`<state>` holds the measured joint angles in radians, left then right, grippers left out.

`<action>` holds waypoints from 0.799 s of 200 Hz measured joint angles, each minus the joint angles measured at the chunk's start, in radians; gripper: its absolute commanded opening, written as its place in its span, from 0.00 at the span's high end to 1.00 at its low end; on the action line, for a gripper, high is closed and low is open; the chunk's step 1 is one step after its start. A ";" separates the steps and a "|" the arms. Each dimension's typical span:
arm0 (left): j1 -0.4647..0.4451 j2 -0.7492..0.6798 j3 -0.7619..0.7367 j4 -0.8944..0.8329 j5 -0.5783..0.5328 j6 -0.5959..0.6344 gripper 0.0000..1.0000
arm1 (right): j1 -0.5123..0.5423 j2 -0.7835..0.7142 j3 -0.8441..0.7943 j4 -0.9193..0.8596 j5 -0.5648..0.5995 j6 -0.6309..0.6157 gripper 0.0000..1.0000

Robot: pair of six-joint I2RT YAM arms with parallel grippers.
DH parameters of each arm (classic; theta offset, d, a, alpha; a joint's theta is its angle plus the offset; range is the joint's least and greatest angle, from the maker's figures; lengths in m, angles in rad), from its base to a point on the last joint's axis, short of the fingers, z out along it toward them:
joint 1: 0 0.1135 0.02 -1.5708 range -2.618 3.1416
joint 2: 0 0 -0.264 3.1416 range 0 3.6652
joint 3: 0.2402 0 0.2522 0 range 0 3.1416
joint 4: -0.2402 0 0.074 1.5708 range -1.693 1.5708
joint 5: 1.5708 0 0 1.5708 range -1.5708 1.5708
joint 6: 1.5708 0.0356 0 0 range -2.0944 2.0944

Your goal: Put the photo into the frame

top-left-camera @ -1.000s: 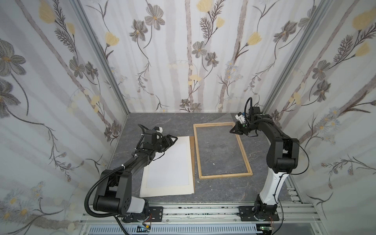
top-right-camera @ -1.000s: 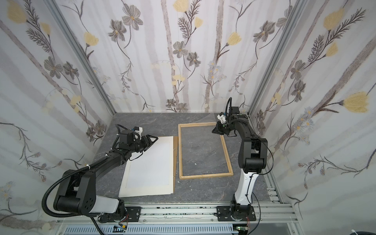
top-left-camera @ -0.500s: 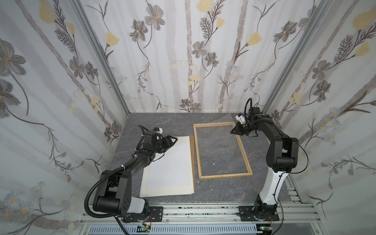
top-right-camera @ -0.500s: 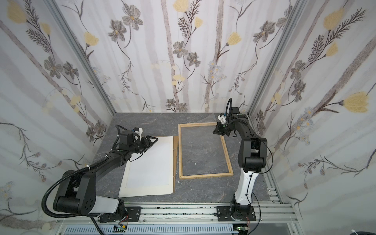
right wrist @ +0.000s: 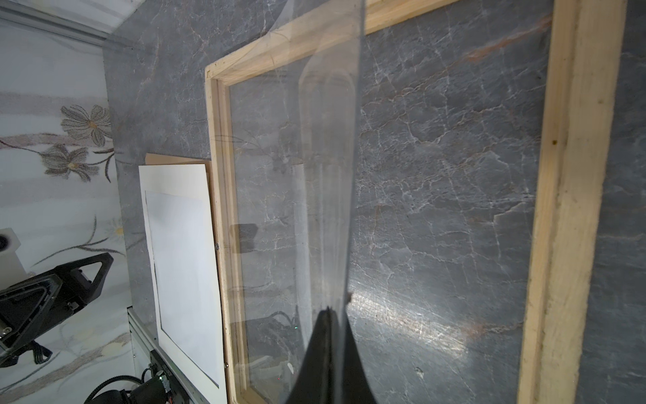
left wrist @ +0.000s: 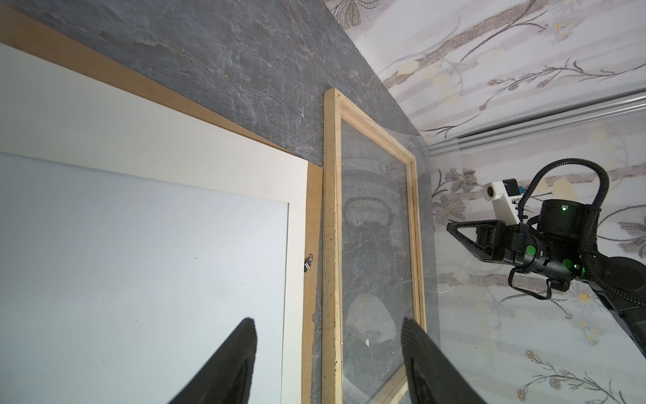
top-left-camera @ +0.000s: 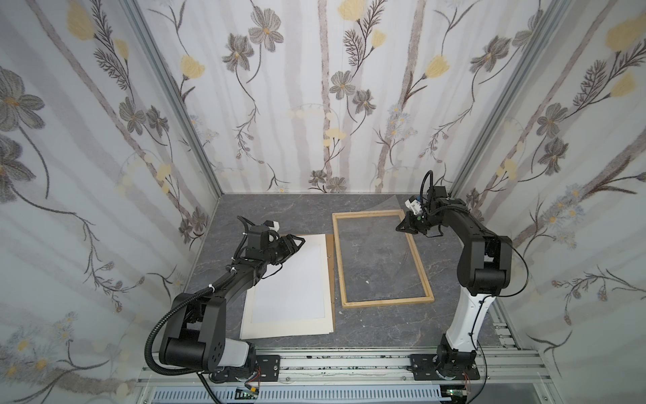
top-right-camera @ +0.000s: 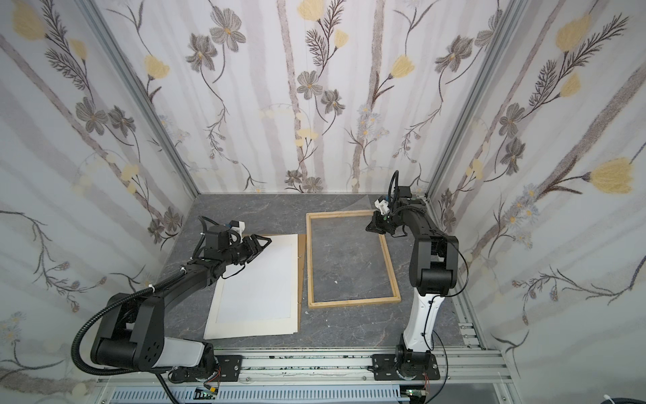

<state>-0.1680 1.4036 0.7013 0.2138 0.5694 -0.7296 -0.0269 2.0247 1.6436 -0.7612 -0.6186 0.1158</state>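
Right gripper: jaws are closed flat on the edge of a clear glazing sheet, which is held raised above the frame's right strip, near its far end. How much of the sheet rests in the frame cannot be told.

Left gripper: jaws are parted and nothing is held. It hovers left of the frame, over the photo's far edge.

The photo is seen lying flat just left of the frame, plain white side up. It sits on a brown hardboard backing panel, which shows as a narrow margin touching the frame's left strip.

Handling, as judged:
- The photo is taken to be light, thin and limp, easily creased or dented by a pinch.
- Little purchase is expected on its face. A free edge or corner by the left gripper is the likely hold, on the border and away from the picture area.
- Sag is to be expected when it is lifted by one edge.

Count: one photo, one frame, one backing panel, one glazing sheet, two grippers.
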 measured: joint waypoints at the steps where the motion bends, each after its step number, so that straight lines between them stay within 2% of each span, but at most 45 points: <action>1: 0.000 0.000 0.000 0.000 0.000 0.000 0.35 | 0.000 0.000 0.000 0.000 0.000 0.000 1.00; 160: 0.000 -0.020 -0.017 0.014 0.000 -0.001 0.34 | -0.019 -0.049 -0.097 0.107 -0.002 0.039 1.00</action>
<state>-0.1680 1.3838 0.6846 0.2279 0.5694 -0.7303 -0.0463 1.9755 1.5463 -0.6544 -0.6209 0.1547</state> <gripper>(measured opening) 0.658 0.051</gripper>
